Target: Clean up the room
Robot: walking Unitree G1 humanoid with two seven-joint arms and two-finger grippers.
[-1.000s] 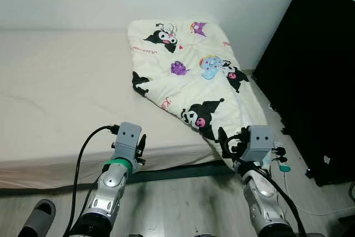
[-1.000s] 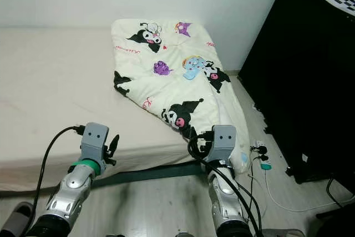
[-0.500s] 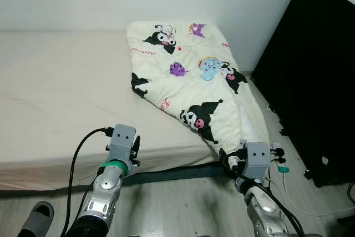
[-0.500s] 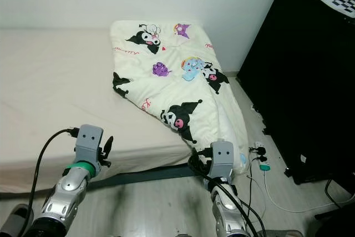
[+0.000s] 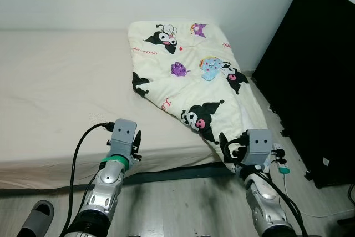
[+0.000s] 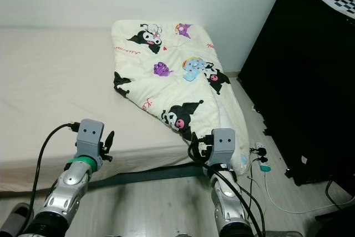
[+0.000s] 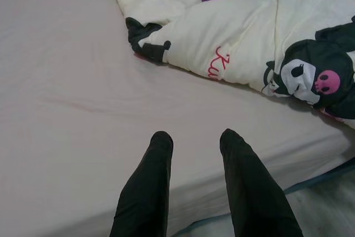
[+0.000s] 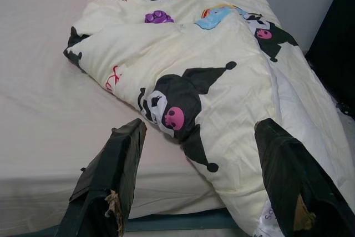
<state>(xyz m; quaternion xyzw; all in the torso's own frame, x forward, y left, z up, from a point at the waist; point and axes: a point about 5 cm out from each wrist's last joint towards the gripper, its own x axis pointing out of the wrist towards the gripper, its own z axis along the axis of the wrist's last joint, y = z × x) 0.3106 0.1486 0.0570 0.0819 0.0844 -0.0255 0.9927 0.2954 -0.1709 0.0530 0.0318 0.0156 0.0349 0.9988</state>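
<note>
One cream cartoon-print blanket [image 5: 194, 76], rumpled, draped over the bed [image 5: 61, 92] edge.

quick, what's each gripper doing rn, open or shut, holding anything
Left gripper: open, holding nothing, over the bed sheet.
Right gripper: wide open, holding nothing, facing the blanket.

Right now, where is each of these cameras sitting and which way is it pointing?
Head cameras: two eyes looking forward and down at the bed and blanket; both arms show.
Left wrist: looks along the left gripper across the sheet, fingers apart.
Right wrist: looks along the right gripper, spread wide, at the blanket's hanging corner.
All share the blanket.
</note>
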